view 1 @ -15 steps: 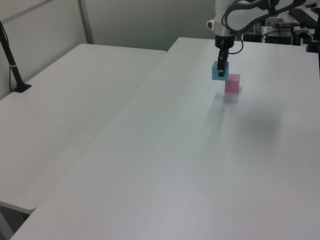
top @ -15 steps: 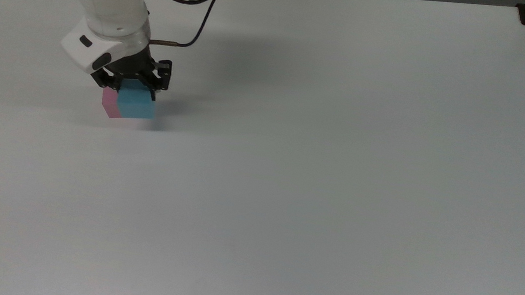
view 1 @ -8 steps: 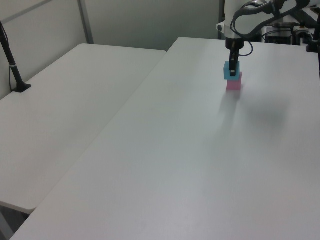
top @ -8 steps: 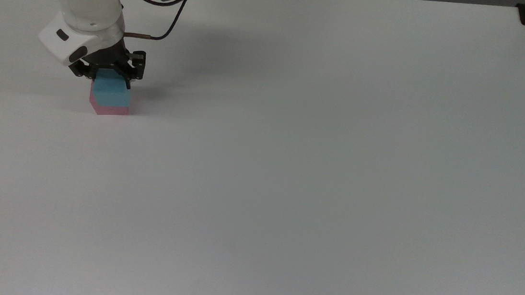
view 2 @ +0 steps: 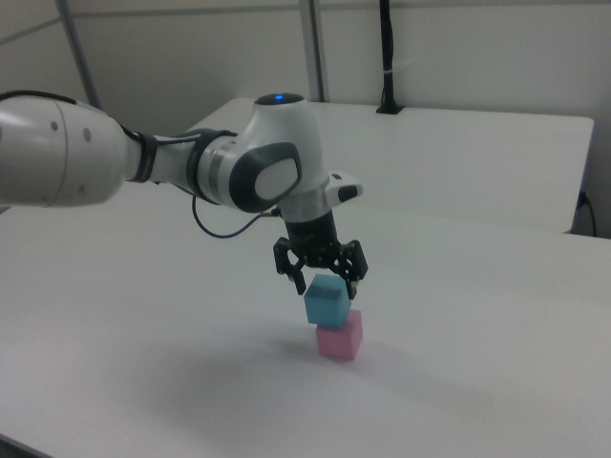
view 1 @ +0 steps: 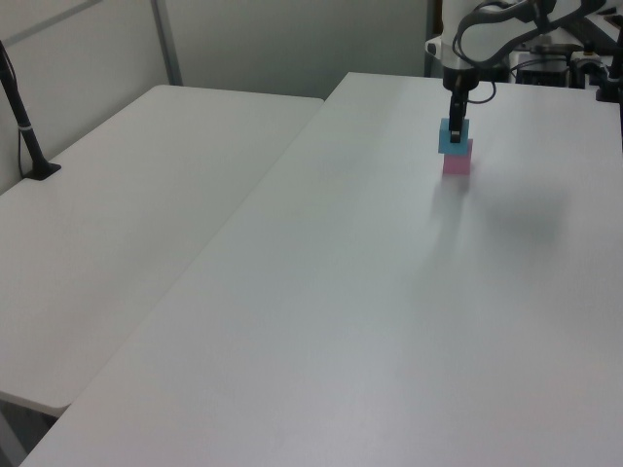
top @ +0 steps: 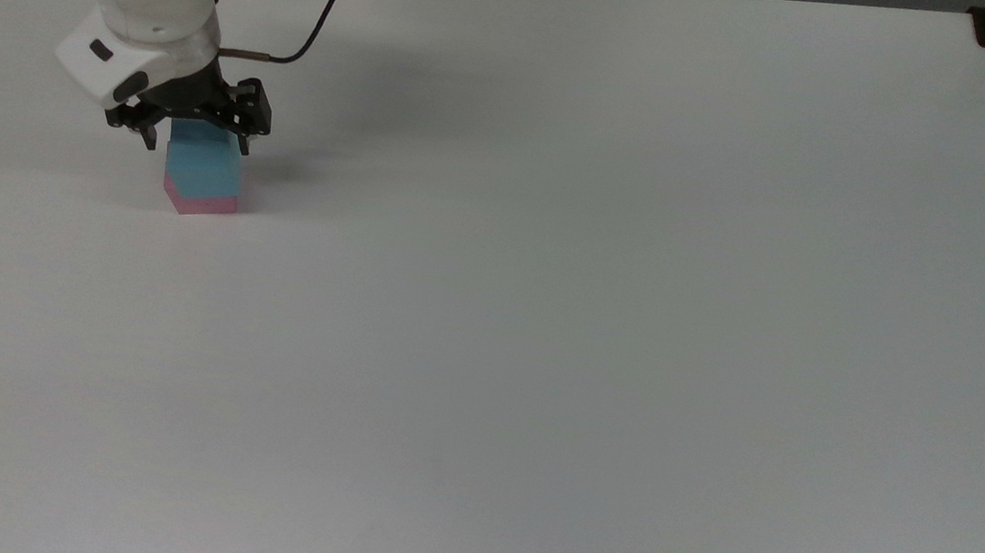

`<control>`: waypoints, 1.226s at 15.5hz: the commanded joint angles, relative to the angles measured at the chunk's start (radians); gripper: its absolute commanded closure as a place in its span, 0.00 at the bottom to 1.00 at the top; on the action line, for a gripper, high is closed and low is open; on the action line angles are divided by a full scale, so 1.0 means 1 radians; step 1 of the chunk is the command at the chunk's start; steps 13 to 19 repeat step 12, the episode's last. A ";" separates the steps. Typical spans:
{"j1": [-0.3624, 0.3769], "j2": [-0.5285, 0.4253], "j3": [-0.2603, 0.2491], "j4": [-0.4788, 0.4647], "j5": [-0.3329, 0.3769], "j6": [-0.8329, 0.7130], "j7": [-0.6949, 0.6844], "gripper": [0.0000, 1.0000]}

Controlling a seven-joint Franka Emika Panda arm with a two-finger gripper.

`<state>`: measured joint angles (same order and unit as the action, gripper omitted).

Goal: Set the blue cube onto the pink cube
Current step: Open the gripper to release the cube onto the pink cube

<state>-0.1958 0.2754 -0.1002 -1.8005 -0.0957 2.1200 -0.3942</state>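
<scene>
The small matte light-blue cube (view 2: pixel 326 299) is sitting on the pastel-pink cube (view 2: pixel 341 336) on the white worktop (top: pixel 596 323), overhanging toward the right view's left — the black two-finger end effector (view 2: pixel 320 279) is hovering spread over it. Release step looks done; next, I'd judge, a straight lift clear — no nudging.

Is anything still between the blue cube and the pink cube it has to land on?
Nothing visible. The blue cube already sits on the pink cube, offset toward the right view's left. The gripper is right above it, fingers spread at its sides.
</scene>
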 commanded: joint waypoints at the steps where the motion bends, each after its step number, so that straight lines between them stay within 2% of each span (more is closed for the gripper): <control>1: -0.001 -0.143 0.007 -0.010 0.062 -0.104 -0.005 0.00; 3: 0.013 -0.192 0.013 0.022 0.079 -0.185 0.068 0.00; 6: 0.084 -0.240 0.010 0.053 0.077 -0.250 0.347 0.00; 7: 0.097 -0.251 0.010 0.065 0.077 -0.279 0.385 0.00; 11: 0.147 -0.275 0.010 0.112 0.077 -0.406 0.399 0.00; 19: 0.150 -0.277 0.011 0.112 0.079 -0.410 0.400 0.00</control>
